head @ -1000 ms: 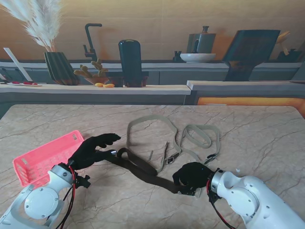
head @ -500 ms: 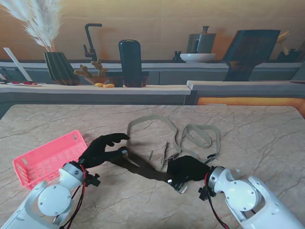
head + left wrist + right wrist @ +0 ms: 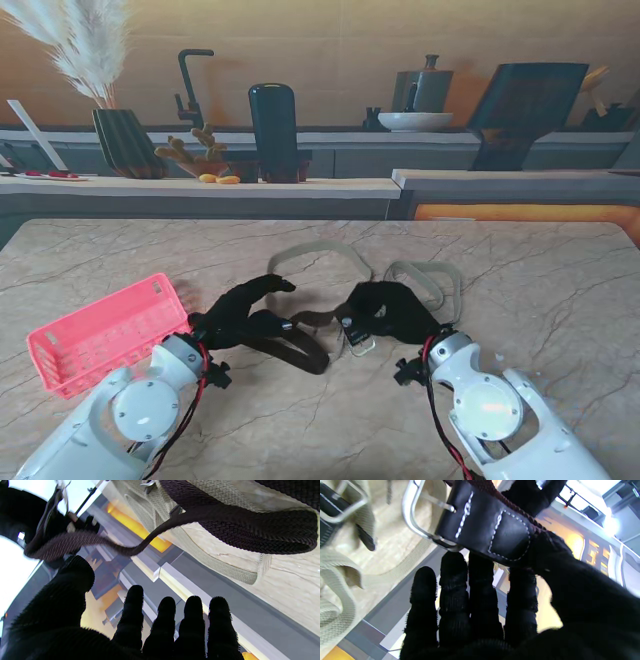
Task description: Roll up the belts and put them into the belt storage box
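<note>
My right hand (image 3: 388,310) is clamped on the dark belt's (image 3: 300,350) buckle end (image 3: 480,527); my left hand (image 3: 240,310) is open near the belt. The belt sags onto the table (image 3: 560,290) between them. The pink storage box (image 3: 100,335) sits at nine o'clock, beige belts (image 3: 420,275) at twelve.

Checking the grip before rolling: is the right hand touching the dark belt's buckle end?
Touching. The right wrist view shows the right hand with its thumb pressed onto the stitched leather tab of the dark belt, fingertips behind it.
</note>
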Robot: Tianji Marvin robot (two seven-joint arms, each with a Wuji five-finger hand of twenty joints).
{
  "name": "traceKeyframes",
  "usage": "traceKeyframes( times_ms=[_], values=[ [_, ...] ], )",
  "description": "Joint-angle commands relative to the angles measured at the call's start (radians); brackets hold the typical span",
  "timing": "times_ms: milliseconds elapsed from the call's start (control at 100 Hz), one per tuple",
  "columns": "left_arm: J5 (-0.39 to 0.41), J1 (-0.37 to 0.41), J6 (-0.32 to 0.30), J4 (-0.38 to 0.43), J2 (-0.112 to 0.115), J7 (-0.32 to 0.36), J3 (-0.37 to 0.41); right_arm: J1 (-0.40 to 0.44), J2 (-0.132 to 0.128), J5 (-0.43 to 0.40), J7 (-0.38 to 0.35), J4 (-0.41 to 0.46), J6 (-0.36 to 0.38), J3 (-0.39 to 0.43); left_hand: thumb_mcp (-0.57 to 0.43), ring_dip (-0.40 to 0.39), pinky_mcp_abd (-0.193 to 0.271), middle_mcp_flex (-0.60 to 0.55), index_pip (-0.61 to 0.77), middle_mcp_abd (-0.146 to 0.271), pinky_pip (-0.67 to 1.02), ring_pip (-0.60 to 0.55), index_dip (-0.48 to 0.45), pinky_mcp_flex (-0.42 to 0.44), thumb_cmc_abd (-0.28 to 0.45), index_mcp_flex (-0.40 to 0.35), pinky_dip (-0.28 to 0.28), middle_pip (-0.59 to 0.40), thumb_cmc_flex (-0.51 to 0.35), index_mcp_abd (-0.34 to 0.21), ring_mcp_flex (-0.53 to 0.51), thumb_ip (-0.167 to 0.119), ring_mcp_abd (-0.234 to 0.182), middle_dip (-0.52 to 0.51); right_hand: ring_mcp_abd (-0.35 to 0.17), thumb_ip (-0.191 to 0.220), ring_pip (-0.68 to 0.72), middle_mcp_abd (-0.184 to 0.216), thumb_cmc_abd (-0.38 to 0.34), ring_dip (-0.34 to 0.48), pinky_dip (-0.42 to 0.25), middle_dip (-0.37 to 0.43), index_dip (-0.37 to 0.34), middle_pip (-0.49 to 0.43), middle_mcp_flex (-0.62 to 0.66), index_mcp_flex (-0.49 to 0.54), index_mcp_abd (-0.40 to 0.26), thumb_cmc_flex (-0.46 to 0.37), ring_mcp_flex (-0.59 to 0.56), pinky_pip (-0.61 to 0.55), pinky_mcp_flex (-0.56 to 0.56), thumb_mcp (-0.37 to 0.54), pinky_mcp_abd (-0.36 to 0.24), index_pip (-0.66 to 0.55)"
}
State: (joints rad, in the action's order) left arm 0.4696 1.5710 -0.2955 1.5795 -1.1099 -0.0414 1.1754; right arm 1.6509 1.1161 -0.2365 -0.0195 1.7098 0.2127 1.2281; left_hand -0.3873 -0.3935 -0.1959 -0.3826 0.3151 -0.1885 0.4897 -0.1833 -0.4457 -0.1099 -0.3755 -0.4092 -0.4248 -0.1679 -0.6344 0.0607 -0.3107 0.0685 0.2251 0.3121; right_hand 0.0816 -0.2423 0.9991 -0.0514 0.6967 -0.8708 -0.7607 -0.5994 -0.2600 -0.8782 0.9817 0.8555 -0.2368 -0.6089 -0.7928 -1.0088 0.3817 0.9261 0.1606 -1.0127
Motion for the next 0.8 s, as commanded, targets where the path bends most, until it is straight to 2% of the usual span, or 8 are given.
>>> traceKeyframes(
  times_ms=[0, 230, 440, 510, 550, 590, 670, 790],
  values=[
    [-0.012, -0.012, 0.009, -0.011, -0.014, -0.012, -0.014, -0.016, 0.02, 0.007, 0.023, 0.023, -0.008, -0.014, -0.035, 0.022, 0.049, 0.05, -0.041, 0.013, -0.038, 0.012, 0.026, 0.018, -0.023, 0.046, 0.022, 0.009, 0.026, 0.015, 0.039, -0.025, -0.03, -0.031, -0.037, -0.018, -0.009, 0.027, -0.005, 0.01, 0.016, -0.01, -0.02, 0.009, -0.017, 0.051, -0.092, -0.01, 0.029, 0.018, -0.021, 0.064, 0.007, -0.061],
    [0.033, -0.053, 0.037, -0.036, -0.019, -0.044, -0.067, -0.055, 0.044, 0.025, 0.101, 0.024, -0.018, -0.055, -0.091, 0.023, 0.05, 0.034, -0.011, 0.005, -0.003, -0.031, 0.05, 0.004, -0.022, 0.051, 0.014, -0.043, -0.003, 0.023, 0.013, -0.019, -0.035, -0.044, -0.043, -0.022, -0.04, 0.024, -0.009, 0.031, 0.036, -0.003, -0.023, 0.031, -0.063, 0.047, -0.11, 0.002, 0.057, 0.054, -0.046, 0.068, 0.014, -0.063],
    [0.054, -0.071, 0.029, -0.05, -0.023, -0.07, -0.097, -0.085, 0.063, 0.032, 0.16, 0.017, -0.031, -0.086, -0.096, -0.007, 0.01, -0.162, 0.112, 0.024, 0.193, -0.121, 0.007, -0.056, 0.069, -0.03, -0.011, -0.113, -0.11, -0.02, -0.15, -0.007, -0.039, -0.008, -0.05, -0.024, -0.055, 0.024, -0.014, 0.044, 0.047, 0.004, -0.025, 0.042, -0.082, 0.044, -0.119, 0.01, 0.066, 0.069, -0.051, 0.067, 0.016, -0.062],
    [0.047, -0.074, 0.027, -0.051, -0.026, -0.077, -0.106, -0.093, 0.069, 0.044, 0.176, 0.014, -0.044, -0.096, -0.012, -0.045, -0.005, -0.247, 0.145, 0.033, 0.302, -0.187, -0.012, -0.089, 0.191, -0.051, -0.014, -0.143, -0.231, -0.031, -0.229, -0.002, -0.026, 0.016, -0.052, -0.024, -0.062, 0.024, -0.014, 0.05, 0.052, 0.008, -0.026, 0.049, -0.09, 0.043, -0.121, 0.011, 0.071, 0.075, -0.055, 0.067, 0.017, -0.063],
    [0.035, -0.075, 0.028, -0.05, -0.028, -0.078, -0.112, -0.098, 0.073, 0.053, 0.185, 0.011, -0.051, -0.103, 0.162, -0.071, -0.008, -0.294, 0.159, 0.033, 0.362, -0.228, -0.043, -0.104, 0.246, -0.068, -0.013, -0.161, -0.394, -0.037, -0.271, 0.012, -0.015, 0.031, -0.053, -0.025, -0.076, 0.022, -0.016, 0.061, 0.058, 0.015, -0.026, 0.058, -0.098, 0.042, -0.12, 0.011, 0.074, 0.084, -0.058, 0.065, 0.017, -0.063],
    [0.02, -0.076, 0.027, -0.049, -0.031, -0.08, -0.116, -0.103, 0.077, 0.057, 0.194, 0.007, -0.057, -0.109, 0.377, -0.094, -0.019, -0.358, 0.191, 0.03, 0.424, -0.275, -0.054, -0.13, 0.302, -0.096, -0.029, -0.19, -0.567, -0.041, -0.322, 0.0, -0.004, 0.05, -0.053, -0.024, -0.083, 0.02, -0.016, 0.067, 0.062, 0.02, -0.027, 0.065, -0.106, 0.042, -0.119, 0.009, 0.077, 0.088, -0.06, 0.065, 0.02, -0.063],
    [-0.006, -0.078, 0.025, -0.047, -0.035, -0.082, -0.124, -0.115, 0.083, 0.062, 0.209, -0.006, -0.067, -0.121, 0.404, -0.128, -0.032, -0.478, 0.271, 0.034, 0.515, -0.363, -0.088, -0.185, 0.31, -0.152, -0.068, -0.251, -0.65, -0.049, -0.42, -0.004, 0.012, 0.084, -0.057, -0.024, -0.107, 0.023, -0.018, 0.086, 0.07, 0.034, -0.025, 0.081, -0.117, 0.043, -0.115, 0.013, 0.08, 0.096, -0.06, 0.064, 0.024, -0.062],
    [-0.05, -0.084, 0.029, -0.041, -0.033, -0.044, -0.13, -0.121, 0.09, 0.104, 0.212, -0.013, -0.084, -0.133, 0.374, -0.132, -0.038, -0.568, 0.384, 0.042, 0.561, -0.414, -0.134, -0.232, 0.305, -0.165, -0.082, -0.319, -0.656, -0.057, -0.49, -0.014, 0.011, 0.129, -0.051, -0.026, -0.261, 0.01, -0.013, 0.199, 0.111, 0.13, -0.014, 0.2, -0.144, 0.048, -0.113, 0.019, 0.093, 0.137, -0.076, 0.068, 0.036, -0.064]
  ],
)
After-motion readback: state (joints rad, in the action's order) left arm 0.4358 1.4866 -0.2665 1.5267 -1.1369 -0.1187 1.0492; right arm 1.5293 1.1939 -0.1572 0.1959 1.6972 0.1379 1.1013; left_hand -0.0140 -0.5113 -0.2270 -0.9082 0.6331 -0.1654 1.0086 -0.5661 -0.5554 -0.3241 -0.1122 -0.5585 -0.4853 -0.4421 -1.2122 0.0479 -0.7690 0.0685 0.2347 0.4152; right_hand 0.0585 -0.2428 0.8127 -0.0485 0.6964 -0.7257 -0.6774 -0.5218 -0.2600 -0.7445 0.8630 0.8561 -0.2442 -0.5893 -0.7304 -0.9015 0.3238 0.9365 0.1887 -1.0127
